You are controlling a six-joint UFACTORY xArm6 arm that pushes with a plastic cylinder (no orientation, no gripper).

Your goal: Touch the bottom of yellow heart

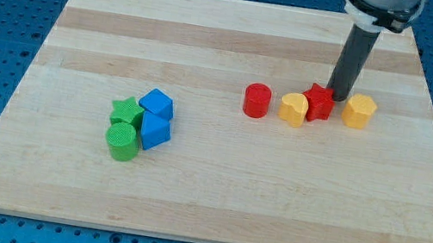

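Observation:
The yellow heart (293, 109) lies right of the board's middle, in a row of blocks. A red cylinder (256, 101) stands just to its left and a red star (318, 102) touches its right side. A second yellow block (359, 111), roughly hexagonal, lies at the right end of the row. My tip (339, 98) is down on the board just above and right of the red star, between it and the yellow hexagon. It is up and to the right of the heart, apart from it.
A cluster sits left of the middle: a green star (124, 110), a green cylinder (122, 141) and two blue blocks (156, 102) (155, 131). The wooden board (202, 215) lies on a blue perforated table.

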